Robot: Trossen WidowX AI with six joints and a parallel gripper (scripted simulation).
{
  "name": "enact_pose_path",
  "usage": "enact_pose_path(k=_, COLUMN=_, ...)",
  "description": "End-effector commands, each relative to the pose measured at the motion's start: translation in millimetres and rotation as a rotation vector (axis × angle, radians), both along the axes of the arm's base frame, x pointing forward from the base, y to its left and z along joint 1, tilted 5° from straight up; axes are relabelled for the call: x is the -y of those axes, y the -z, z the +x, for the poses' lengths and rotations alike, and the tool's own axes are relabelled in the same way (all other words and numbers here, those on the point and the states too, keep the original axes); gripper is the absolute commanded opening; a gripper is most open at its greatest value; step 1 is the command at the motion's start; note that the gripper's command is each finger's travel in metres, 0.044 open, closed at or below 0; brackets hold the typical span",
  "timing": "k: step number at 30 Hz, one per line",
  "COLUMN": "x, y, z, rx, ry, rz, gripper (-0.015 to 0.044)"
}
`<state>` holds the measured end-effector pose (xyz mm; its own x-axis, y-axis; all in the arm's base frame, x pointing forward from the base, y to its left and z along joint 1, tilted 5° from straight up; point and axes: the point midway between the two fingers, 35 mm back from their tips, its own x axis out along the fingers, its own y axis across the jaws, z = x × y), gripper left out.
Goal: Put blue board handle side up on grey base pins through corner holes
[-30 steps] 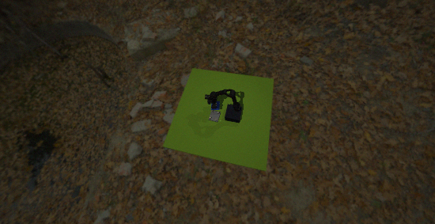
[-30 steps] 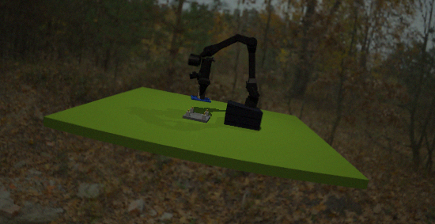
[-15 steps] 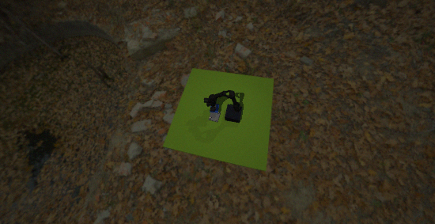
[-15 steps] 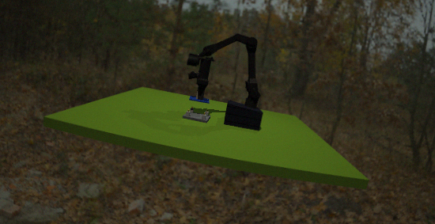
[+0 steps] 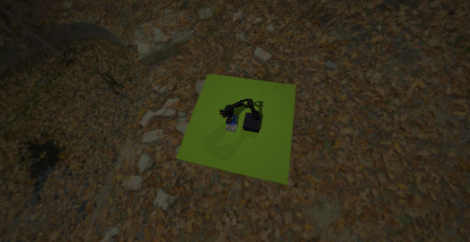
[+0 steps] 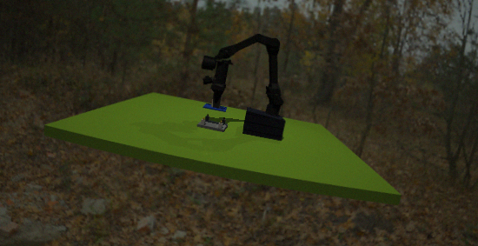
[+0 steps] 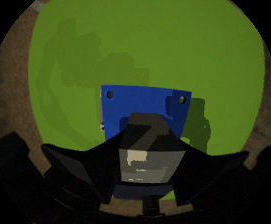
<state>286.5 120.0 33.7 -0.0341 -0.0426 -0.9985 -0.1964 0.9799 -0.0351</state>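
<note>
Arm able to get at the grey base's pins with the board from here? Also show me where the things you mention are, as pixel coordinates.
Likely yes: the gripper (image 6: 216,105) (image 7: 144,132) holds the blue board (image 6: 215,108) (image 7: 146,100) above the grey base (image 5: 231,127) (image 6: 212,126), nothing visible between; corner alignment is unclear.

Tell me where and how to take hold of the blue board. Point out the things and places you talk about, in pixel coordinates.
Grip the square handle (image 7: 146,167) from above, one finger on each side. It stands up from the middle of the flat board (image 6: 221,109) (image 7: 151,100), which should leave the corner holes and underside free for the posts.
</note>
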Motion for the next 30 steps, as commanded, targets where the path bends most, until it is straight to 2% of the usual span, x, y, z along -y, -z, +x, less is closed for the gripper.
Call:
enact_pose_path(k=1, x=-10.3, y=-1.0, z=-2.6, rx=0.001, ry=0.022, rz=0.005, gripper=0.0)
enact_pose_path(k=13, x=-37.6, y=0.2, z=-14.2, rx=0.0, ry=0.083, rz=0.003, gripper=0.0)
enact_pose_path(k=30, x=-34.3, y=3.4, z=-13.5, rx=0.0, ry=0.073, rz=-0.002, gripper=0.0)
